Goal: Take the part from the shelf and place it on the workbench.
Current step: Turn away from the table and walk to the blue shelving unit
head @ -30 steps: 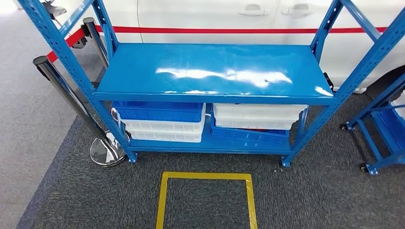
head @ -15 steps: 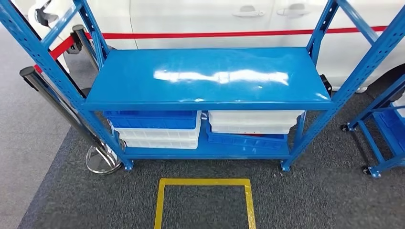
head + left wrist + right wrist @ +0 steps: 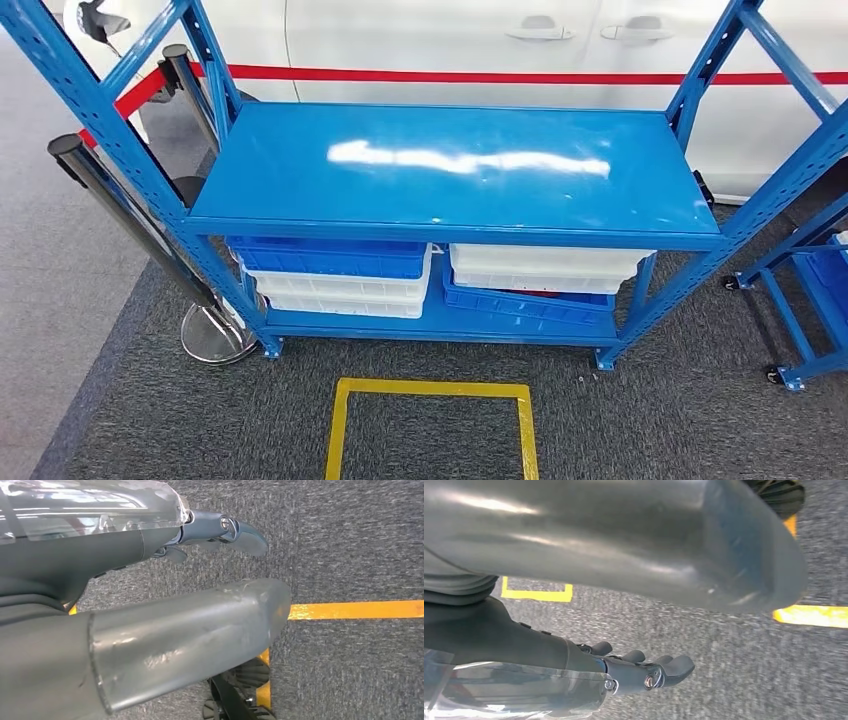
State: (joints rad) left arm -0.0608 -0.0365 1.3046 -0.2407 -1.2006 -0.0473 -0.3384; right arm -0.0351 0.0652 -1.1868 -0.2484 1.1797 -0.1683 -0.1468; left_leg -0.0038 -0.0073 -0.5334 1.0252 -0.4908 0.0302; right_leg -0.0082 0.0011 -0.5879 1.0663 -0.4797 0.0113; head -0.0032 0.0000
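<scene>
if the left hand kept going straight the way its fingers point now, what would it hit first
Most likely the carpet. The left hand hangs with its fingers pointing down at the grey floor, holding nothing, near the yellow tape line. Nothing else shows in its way, though depth is unclear.

no readable text, labels, brands or numbers anywhere

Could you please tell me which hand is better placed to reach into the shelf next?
Neither, as far as I can judge: left hand and right hand both hang empty above the carpet, and the shelf stands squarely ahead.
</scene>
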